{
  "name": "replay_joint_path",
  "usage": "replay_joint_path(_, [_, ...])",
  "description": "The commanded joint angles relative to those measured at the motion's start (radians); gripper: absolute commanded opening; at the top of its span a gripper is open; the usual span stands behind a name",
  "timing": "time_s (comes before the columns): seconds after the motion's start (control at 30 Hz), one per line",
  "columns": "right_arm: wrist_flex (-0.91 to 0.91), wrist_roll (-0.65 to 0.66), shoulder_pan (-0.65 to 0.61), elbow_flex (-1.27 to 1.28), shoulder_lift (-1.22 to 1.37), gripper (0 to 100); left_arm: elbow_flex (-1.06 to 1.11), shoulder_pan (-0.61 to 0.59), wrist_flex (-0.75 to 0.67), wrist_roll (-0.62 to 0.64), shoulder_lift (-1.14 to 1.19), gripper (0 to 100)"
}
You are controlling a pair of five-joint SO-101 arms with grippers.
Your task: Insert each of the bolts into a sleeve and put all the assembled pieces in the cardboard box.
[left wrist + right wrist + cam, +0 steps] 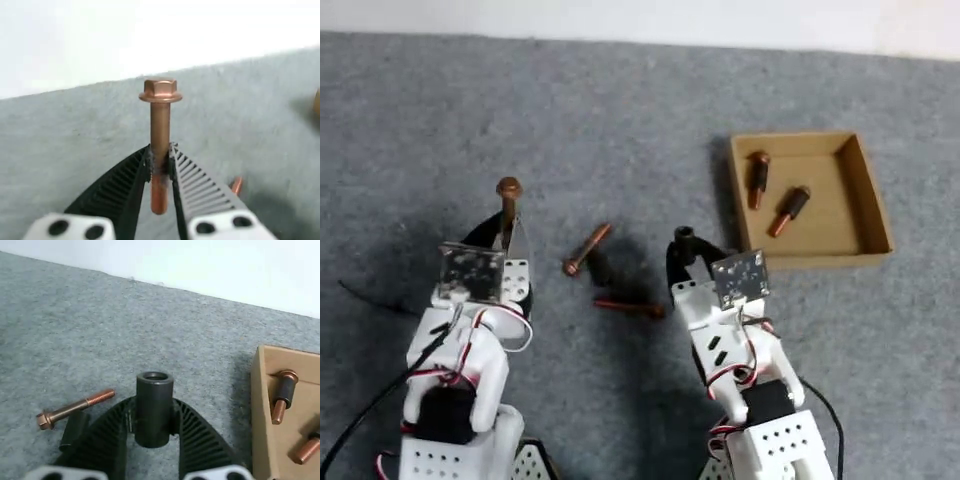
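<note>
**Desk:** Bolts (586, 249) lying loose, seen from above: how many?
**Photographer:** Two, with a spare sleeve (600, 268) beside them on the grey mat (620, 120), near the cardboard box (790, 142). Two assembled pieces (757, 178) lie inside it.
**Desk:** Left wrist?
**Photographer:** The left gripper (160, 150) pinches an upright bolt (160, 125), head up.
**Desk:** Right wrist?
**Photographer:** The right gripper (152, 415) clamps a black sleeve (154, 405), bore upward, just beside the box.
</note>
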Motion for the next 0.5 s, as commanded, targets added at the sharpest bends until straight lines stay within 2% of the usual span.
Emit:
replay_joint_path(0.0, [-0.036,0.006,-0.016,-0.002,-0.018,0.4,0.054,-0.008,-0.149,0.170,-0.067,1])
replay_joint_path(0.27, [-0.041,0.005,-0.125,-0.007,-0.018,0.4,0.071,0.018,-0.362,0.302,-0.059,1])
replay_joint_path(0.47, [-0.254,0.011,-0.237,-0.004,-0.018,0.4,0.076,0.151,-0.385,0.324,-0.058,1])
